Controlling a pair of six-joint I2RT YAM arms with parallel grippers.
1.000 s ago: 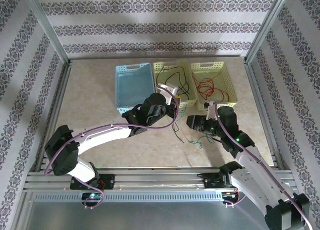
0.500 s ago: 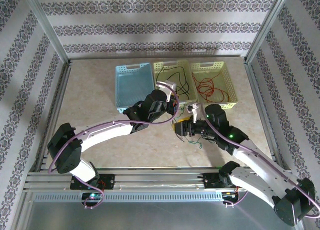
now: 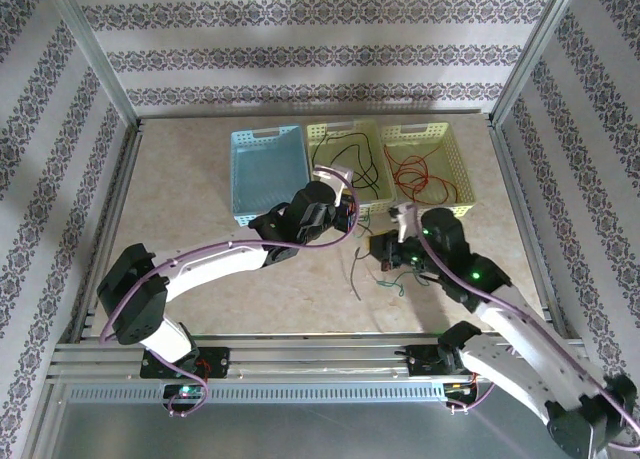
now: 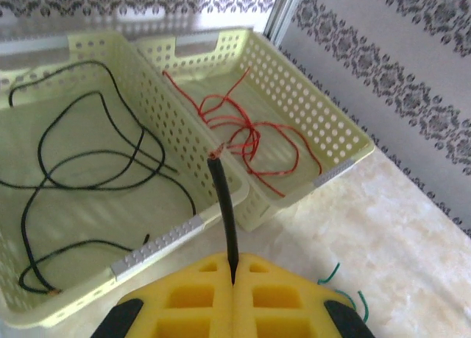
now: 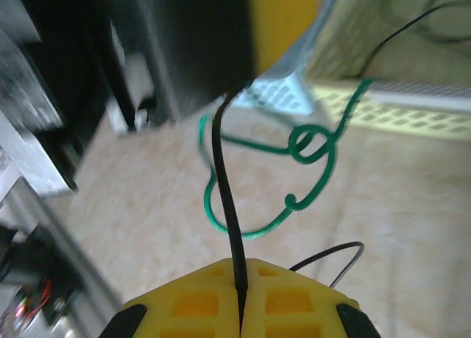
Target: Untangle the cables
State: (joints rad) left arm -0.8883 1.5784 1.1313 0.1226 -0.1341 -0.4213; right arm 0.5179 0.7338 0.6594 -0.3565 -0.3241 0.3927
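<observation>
Left gripper [image 4: 233,283] and right gripper [image 5: 241,308]: jaws of each pinched shut on a black cable [image 4: 224,198], apparently the same one, above the table; green cable [image 5: 309,143] looped across it; a slow, steady parting of the arms would have slipped it free without tightening the loop.

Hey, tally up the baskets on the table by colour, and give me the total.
Blue basket: 1
Pale yellow baskets, the middle one and the right one: 2
Total: 3 baskets
</observation>
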